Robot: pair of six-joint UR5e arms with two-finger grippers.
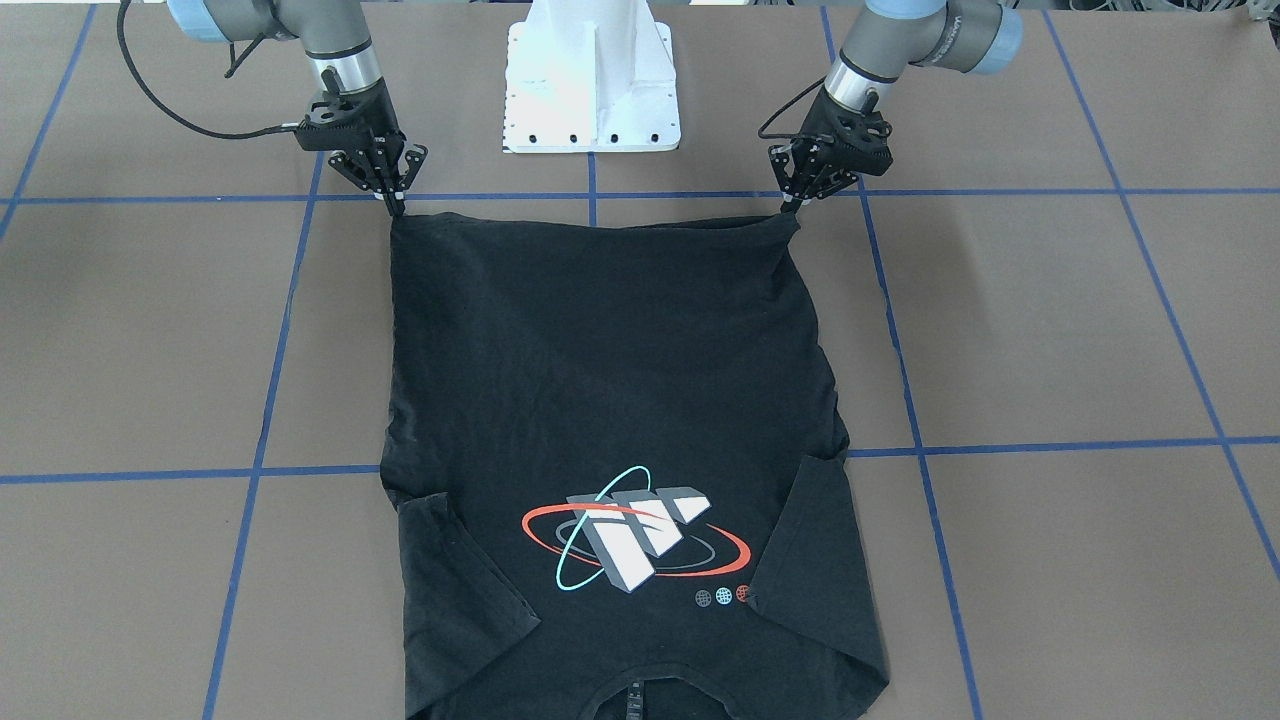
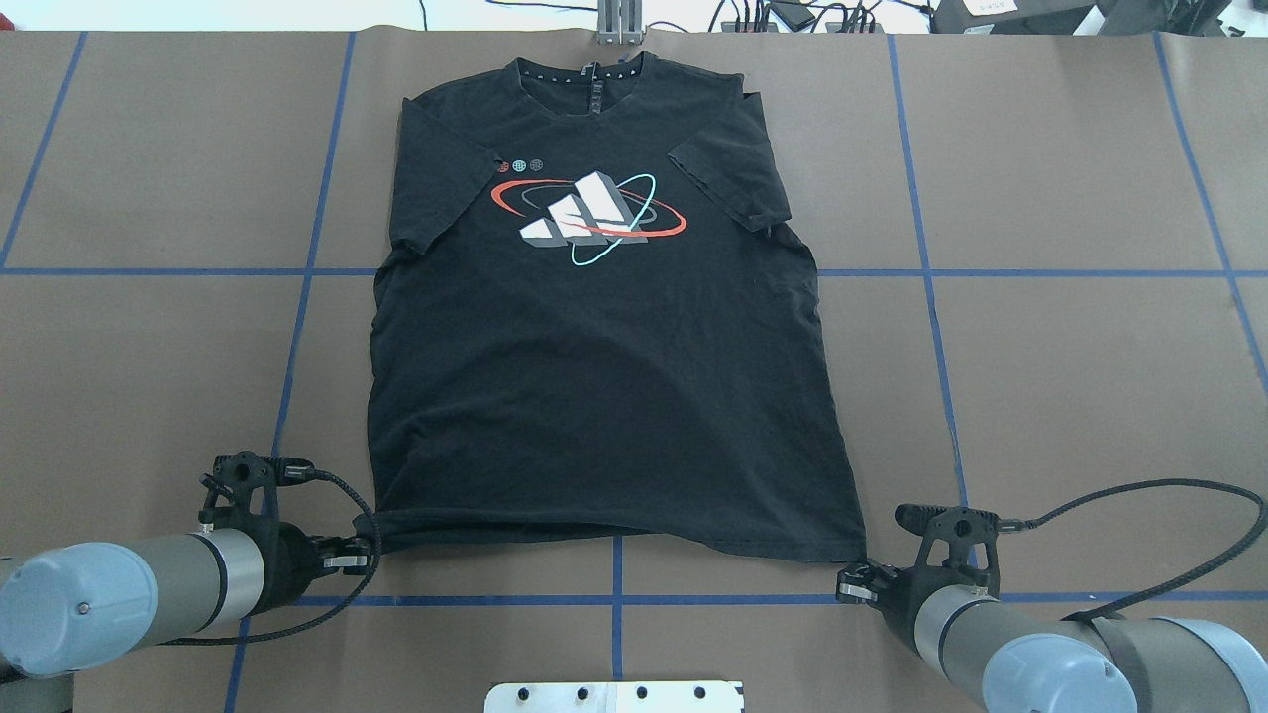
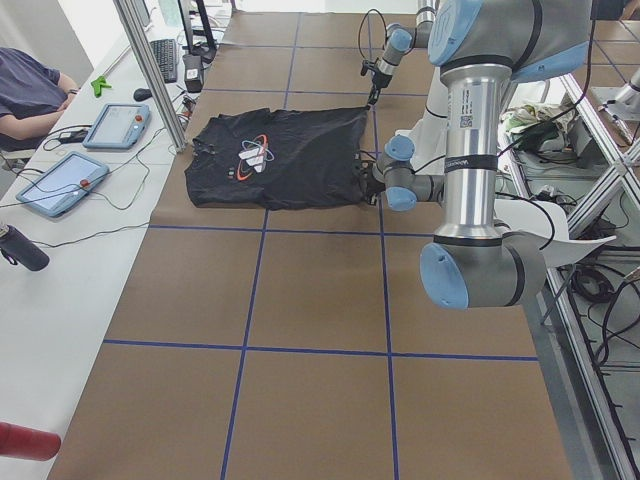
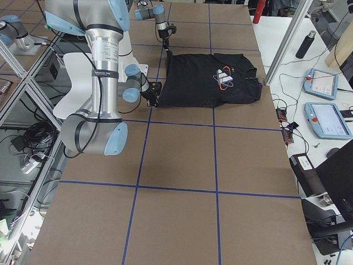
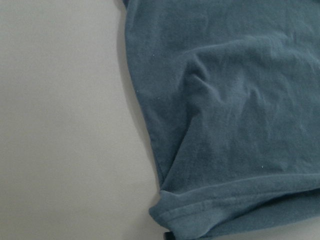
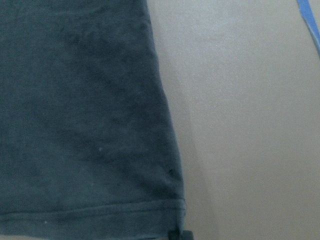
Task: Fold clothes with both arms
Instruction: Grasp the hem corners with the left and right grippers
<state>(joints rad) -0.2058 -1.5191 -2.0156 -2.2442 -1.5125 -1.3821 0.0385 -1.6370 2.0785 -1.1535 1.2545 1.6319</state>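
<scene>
the black t-shirt (image 2: 604, 396) lies flat and front up in the middle of the brown worktop (image 2: 1070, 396), collar at the edge far from the robot, both short sleeves folded in over the chest beside the grey, red and cyan orbit print (image 2: 584, 213). the left tool (image 2: 369, 555) is pinched closed on one hem corner, the right tool (image 2: 844, 584) on the other, with the hem slightly wavy between them. blue tape lines (image 2: 931, 297) run under the cloth; the white base (image 1: 592, 80) stands near the hem, between the arms
</scene>
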